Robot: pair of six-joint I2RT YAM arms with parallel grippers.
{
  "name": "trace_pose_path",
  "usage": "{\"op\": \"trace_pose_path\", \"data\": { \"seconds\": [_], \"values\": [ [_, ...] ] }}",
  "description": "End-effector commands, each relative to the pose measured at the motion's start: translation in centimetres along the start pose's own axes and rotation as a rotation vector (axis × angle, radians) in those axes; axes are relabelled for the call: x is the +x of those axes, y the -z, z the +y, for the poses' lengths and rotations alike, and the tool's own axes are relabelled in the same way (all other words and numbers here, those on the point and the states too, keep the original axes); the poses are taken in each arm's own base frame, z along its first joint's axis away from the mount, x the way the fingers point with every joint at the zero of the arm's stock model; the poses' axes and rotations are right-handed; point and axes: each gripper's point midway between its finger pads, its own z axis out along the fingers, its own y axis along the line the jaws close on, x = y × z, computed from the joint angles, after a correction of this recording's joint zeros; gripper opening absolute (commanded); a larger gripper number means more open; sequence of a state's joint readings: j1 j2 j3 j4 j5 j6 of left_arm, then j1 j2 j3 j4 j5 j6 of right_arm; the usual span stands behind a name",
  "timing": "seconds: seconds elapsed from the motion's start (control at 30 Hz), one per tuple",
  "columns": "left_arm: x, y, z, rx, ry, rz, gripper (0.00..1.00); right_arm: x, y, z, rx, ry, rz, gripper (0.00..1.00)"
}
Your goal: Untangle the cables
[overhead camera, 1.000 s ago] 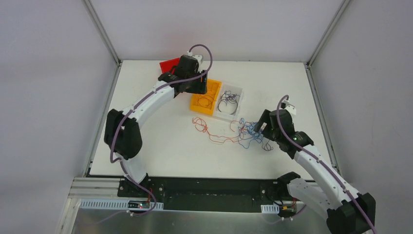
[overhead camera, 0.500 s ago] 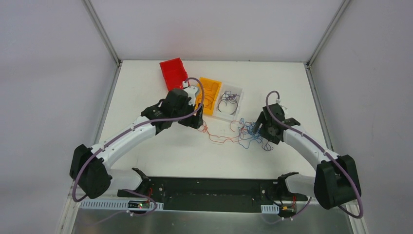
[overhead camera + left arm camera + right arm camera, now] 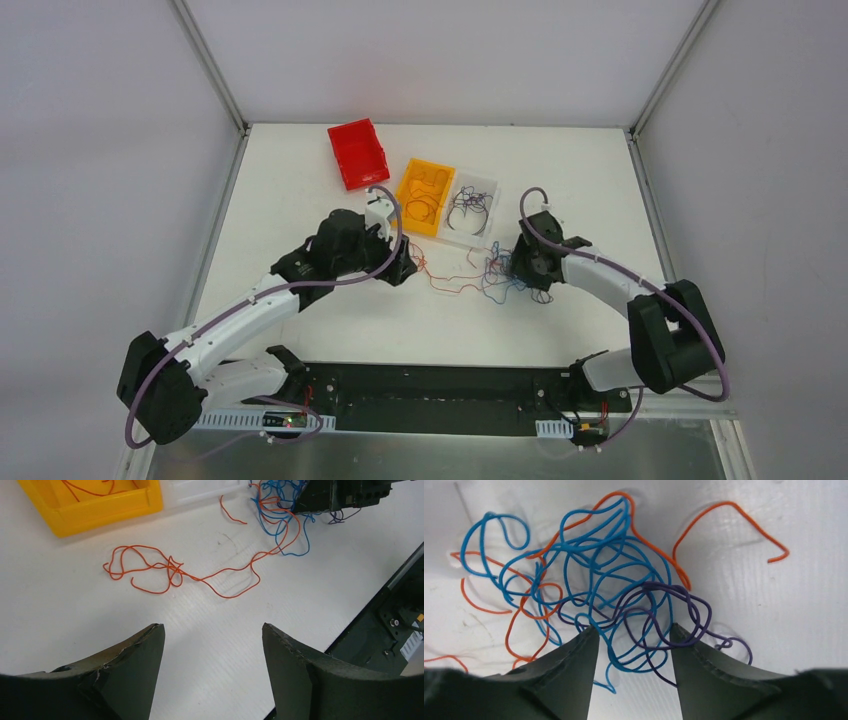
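The cables lie mid-table: a blue, orange and purple tangle (image 3: pixel 506 276) (image 3: pixel 599 580), with a long orange strand (image 3: pixel 440 277) (image 3: pixel 170 572) trailing left from it. My right gripper (image 3: pixel 516 266) (image 3: pixel 634 635) is low over the tangle's near edge, open, with blue and purple loops lying between its fingers and nothing pinched. My left gripper (image 3: pixel 405 267) (image 3: pixel 212 627) hovers open and empty over bare table, just short of the orange strand's looped end. The left wrist view shows the tangle (image 3: pixel 280 510) under the right gripper's black body.
Three bins stand behind the cables: a red one (image 3: pixel 357 155), a yellow one (image 3: pixel 402 208) (image 3: pixel 100 512) holding orange wires, and a clear one (image 3: pixel 490 186) holding dark wires. The black base rail (image 3: pixel 400 605) runs along the near table edge.
The left arm swung back from the bins to the orange strand's left end, and its jaws opened. The right gripper moved left onto the tangle and its jaws narrowed.
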State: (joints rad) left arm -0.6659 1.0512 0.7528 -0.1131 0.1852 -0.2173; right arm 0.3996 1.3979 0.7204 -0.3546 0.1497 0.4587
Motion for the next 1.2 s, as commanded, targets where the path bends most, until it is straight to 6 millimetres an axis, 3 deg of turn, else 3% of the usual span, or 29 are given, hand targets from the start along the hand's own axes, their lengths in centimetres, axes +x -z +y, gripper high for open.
{"op": "trace_pose_path", "data": {
  "seconds": [0.0, 0.13, 0.4, 0.77, 0.93, 1.17],
  "values": [
    [-1.2, -0.4, -1.9, 0.128, -0.026, -0.102, 0.72, 0.9, 0.1, 1.9, -0.047, 0.061, 0.018, 0.48],
    [-0.7, -0.8, -2.1, 0.142, -0.022, -0.104, 0.72, 1.2, 0.9, 2.9, -0.112, 0.085, 0.0, 0.24],
    [-0.4, -3.1, -2.9, 0.165, -0.062, -0.113, 0.7, 0.1, 3.3, 2.7, -0.177, 0.103, -0.111, 0.0],
    [-0.4, -6.3, -5.4, 0.215, -0.169, -0.073, 0.7, -0.2, 4.6, 2.1, -0.208, 0.107, -0.17, 0.0],
    [0.4, -7.8, -6.6, 0.251, -0.233, -0.039, 0.69, -0.1, 4.9, 2.0, -0.22, 0.098, -0.178, 0.0],
    [2.4, -10.3, -6.7, 0.277, -0.261, 0.026, 0.66, -0.2, 5.2, 1.7, -0.22, 0.08, -0.198, 0.0]
  ]
}}
